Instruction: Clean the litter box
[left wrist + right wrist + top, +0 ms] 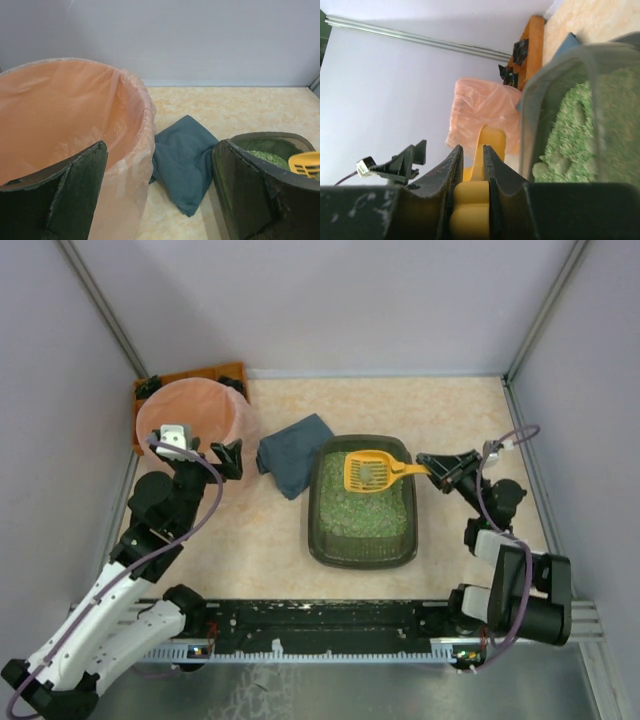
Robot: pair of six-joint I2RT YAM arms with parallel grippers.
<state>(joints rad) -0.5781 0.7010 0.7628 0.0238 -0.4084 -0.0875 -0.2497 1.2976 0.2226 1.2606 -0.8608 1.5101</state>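
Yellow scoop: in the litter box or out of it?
Out. The scoop has its head over the granules at the far end of the litter box; its handle crosses the rim into the shut right gripper.

Scoop (368, 472) above litter box (314, 512); cloth (296, 452), bucket (200, 405) L.

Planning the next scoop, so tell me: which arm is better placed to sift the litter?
Right. The right gripper is shut on the yellow scoop, whose head sits over the litter box. The left gripper is open and empty beside the pink bucket.
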